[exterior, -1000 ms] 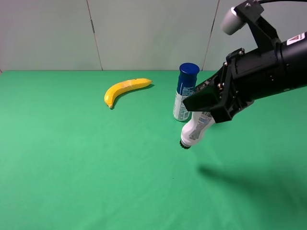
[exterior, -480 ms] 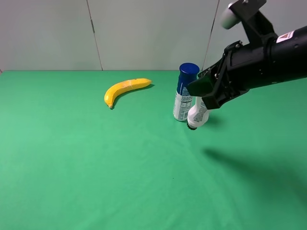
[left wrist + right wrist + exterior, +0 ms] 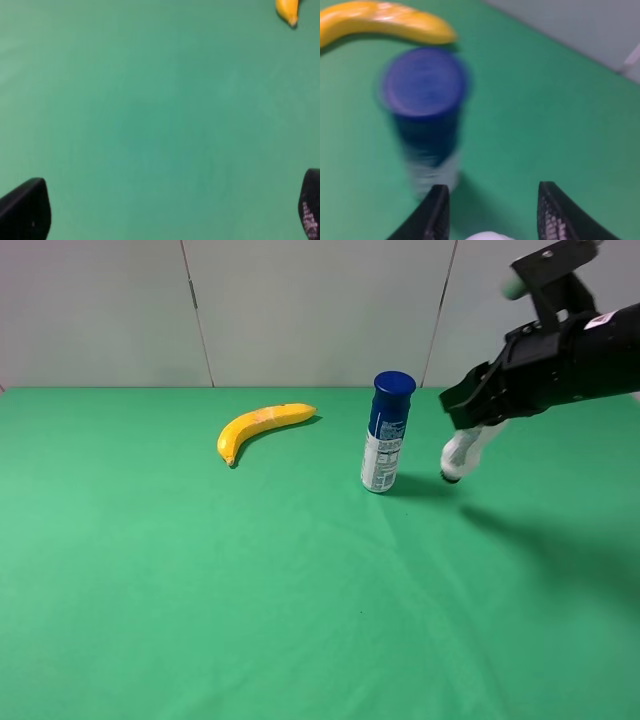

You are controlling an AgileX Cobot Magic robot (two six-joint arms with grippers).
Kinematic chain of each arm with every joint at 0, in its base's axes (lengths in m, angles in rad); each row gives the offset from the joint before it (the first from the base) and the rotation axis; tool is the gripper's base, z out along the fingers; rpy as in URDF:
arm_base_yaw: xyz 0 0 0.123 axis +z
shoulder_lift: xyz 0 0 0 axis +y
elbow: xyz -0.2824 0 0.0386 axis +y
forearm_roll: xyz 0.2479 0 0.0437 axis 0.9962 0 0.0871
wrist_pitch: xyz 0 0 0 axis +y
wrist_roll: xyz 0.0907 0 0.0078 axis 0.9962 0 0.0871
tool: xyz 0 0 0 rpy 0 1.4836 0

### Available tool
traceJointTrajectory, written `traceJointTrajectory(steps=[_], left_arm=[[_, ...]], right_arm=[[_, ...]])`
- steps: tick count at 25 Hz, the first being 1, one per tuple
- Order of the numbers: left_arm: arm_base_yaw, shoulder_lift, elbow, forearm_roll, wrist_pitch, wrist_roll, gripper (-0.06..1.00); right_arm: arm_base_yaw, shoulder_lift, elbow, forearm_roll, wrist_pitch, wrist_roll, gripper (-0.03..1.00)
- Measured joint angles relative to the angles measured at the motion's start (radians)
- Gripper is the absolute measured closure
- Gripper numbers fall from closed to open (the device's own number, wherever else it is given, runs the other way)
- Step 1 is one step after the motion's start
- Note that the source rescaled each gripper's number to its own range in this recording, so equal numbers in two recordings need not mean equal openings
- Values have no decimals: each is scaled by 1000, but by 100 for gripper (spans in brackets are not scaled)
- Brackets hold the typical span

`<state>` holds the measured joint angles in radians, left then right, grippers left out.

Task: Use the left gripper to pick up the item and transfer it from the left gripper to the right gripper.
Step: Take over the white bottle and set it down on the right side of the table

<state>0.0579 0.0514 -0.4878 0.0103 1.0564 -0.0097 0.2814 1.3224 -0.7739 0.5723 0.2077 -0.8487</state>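
Right claw (image 3: 475, 410): clamped on the white bottle (image 3: 462, 453), gripping its upper end; the arm reaches in from 3 o'clock, raised over the green table (image 3: 150, 590).
White bottle: hangs tilted from the right claw, black cap lowest and pointing toward 7 o'clock; low over the table, contact unclear.
Bottle position: at 3 o'clock of the spray can (image 3: 386, 433), near it but apart.
Left claw (image 3: 167, 210): fingers spread wide apart, nothing between them, bare green table beneath; outside the high view.
Spray can: upright, blue cap on top, a little toward 12 o'clock of table centre.
Banana (image 3: 262, 426): lies flat at 10 o'clock of the can, well apart.
Right wrist view: blurred; a white sliver of bottle shows between the fingers.
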Motion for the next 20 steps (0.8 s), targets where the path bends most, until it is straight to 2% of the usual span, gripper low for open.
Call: traceJointTrajectory(steps=[5,14,20], left_arm=[[0,-54,-1,0,0,0,-6],[0,-54,-1,0,0,0,-6],[0,-54,-1,0,0,0,-6]], right_arm=[[-78,25,0,0,-67,18,97],[-84,110,-1,0,-229,74,97],[-84,188,-1,22,-239,81,97]])
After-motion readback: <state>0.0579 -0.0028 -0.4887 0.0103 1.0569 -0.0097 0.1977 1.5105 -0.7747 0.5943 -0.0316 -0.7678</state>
